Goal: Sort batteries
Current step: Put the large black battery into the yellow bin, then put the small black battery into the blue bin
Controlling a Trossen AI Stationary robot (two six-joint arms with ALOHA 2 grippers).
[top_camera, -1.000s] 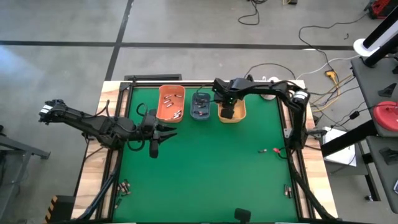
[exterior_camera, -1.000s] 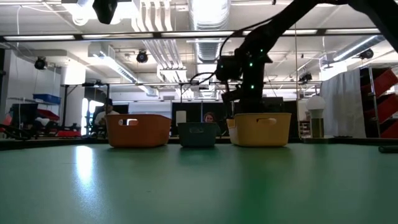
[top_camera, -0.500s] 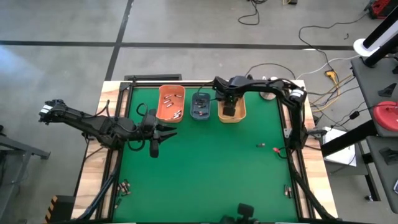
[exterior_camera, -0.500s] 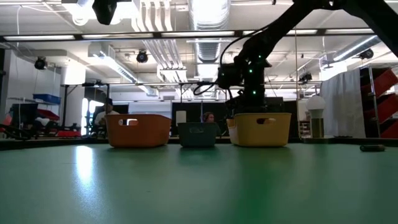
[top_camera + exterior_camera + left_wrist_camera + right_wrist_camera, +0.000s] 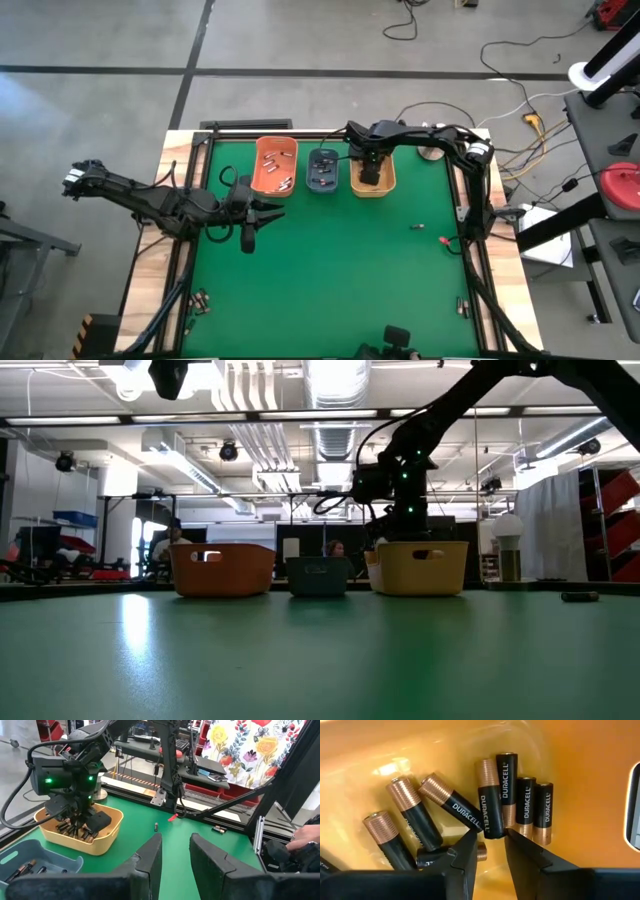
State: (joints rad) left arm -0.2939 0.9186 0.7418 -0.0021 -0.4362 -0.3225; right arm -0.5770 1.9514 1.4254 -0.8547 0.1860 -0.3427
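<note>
Several black batteries with coppery ends [image 5: 490,802] lie in a heap on the floor of the yellow-orange bin [image 5: 385,185]. My right gripper [image 5: 491,842] reaches down into this bin, open, its fingertips on either side of the lower end of one battery. In the low view my right gripper [image 5: 408,520] dips behind the bin's rim. More batteries lie in the orange bin [image 5: 262,150] and the blue-grey bin [image 5: 323,187]. One loose battery [image 5: 416,228] lies on the green mat at the right. My left gripper [image 5: 248,238] waits open over the mat's left part, nothing between its fingers [image 5: 150,855].
The three bins stand in a row at the mat's far edge. A small red thing [image 5: 443,240] lies near the right arm's base. A few more batteries lie on the mat at the near left [image 5: 200,300] and the near right [image 5: 462,305]. People sit in the room beyond.
My right gripper has gone down into the yellow-orange bin. The loose battery on the mat's right part has rolled a little toward the far edge and the left.
</note>
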